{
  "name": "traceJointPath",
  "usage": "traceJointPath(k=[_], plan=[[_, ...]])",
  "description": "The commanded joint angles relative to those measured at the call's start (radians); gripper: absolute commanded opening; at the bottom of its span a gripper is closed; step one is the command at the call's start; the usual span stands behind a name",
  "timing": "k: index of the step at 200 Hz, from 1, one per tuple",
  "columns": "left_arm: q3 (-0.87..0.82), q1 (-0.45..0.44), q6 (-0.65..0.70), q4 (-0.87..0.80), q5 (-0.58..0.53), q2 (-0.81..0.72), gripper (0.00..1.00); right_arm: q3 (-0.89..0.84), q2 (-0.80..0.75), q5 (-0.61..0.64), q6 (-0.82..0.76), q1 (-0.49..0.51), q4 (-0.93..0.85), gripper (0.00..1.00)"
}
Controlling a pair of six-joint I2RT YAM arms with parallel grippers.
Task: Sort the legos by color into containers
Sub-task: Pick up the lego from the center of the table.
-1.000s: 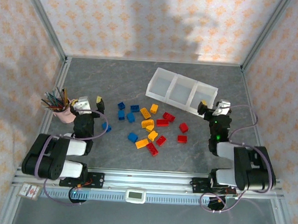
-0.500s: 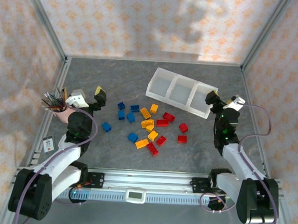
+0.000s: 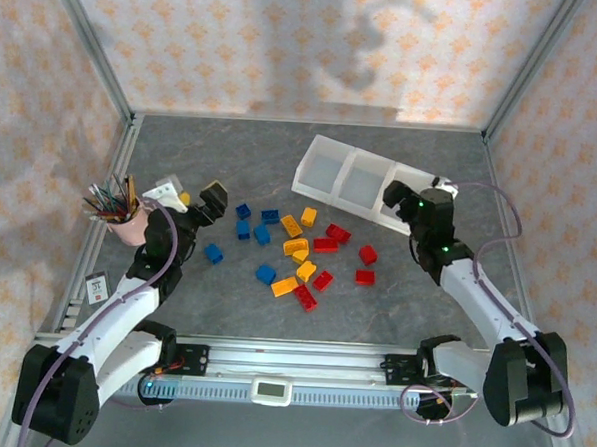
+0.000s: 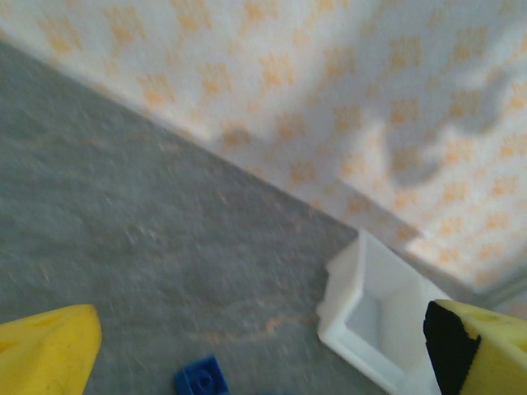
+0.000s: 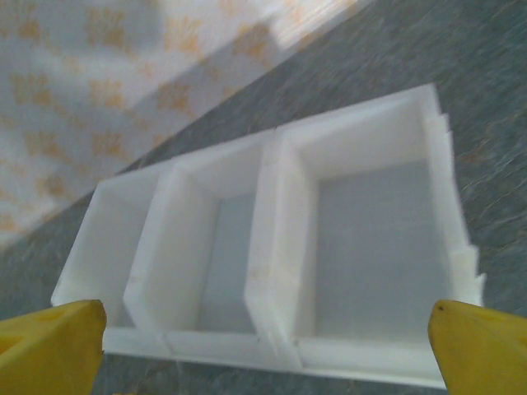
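Both grippers have risen a little since the earlier frames. The left gripper (image 3: 200, 195) has shifted right, away from the pink cup of pens (image 3: 118, 220). The right gripper (image 3: 412, 195) has shifted left, to the tray's right end.

1. Near zone. The legos (image 3: 297, 253) lie loose on the grey table (image 3: 232, 150), in a cluster between the two arms.
   - The red bricks (image 3: 365, 277) occupy the right side of the cluster.
   - The yellow-orange bricks (image 3: 295, 247) occupy the middle.
   - The blue bricks (image 3: 262, 234) occupy the left side. One blue brick (image 3: 214, 252) lies apart, nearest the left arm.

2. Middle zone. The left gripper hangs above the table, left of the cluster and near the cup.
   - Its jaws stand apart.
   - In the left wrist view, the yellow fingertips (image 4: 41, 350) sit at opposite bottom corners, with a blue brick (image 4: 200, 380) on the table between them.

3. Far zone. The white tray (image 3: 308, 162) sits at an angle beyond the cluster, its three compartments in a row.
   - The right gripper hangs over the right compartment with its jaws wide apart, gripping nothing.
   - In the right wrist view, the yellow fingertips (image 5: 49, 341) frame the tray (image 5: 272, 247) from above.
   - The left wrist view shows one end of the tray (image 4: 338, 296) in front of the patterned wall (image 4: 247, 66).
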Motion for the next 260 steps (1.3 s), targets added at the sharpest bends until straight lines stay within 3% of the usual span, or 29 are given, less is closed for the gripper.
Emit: traceJointPath(k=[1, 61, 118, 205, 260], plan=[[0.018, -0.059, -0.084, -0.09, 0.067, -0.012, 0.99, 0.061, 0.046, 0.022, -0.029, 0.072, -0.171, 1.0], [0.077, -0.323, -0.149, -0.142, -0.023, 0.087, 0.99, 0.135, 0.19, 0.103, -0.027, 0.257, -0.379, 0.98], [0.161, -0.47, -0.201, -0.156, -0.06, 0.226, 0.99, 0.1, 0.287, 0.051, -0.079, 0.271, -0.423, 0.9], [0.206, -0.524, -0.234, -0.185, -0.092, 0.308, 0.99, 0.094, 0.4, -0.045, -0.137, 0.293, -0.39, 0.66], [0.22, -0.524, -0.229, -0.2, -0.091, 0.317, 0.99, 0.115, 0.427, -0.014, -0.14, 0.303, -0.41, 0.48]])
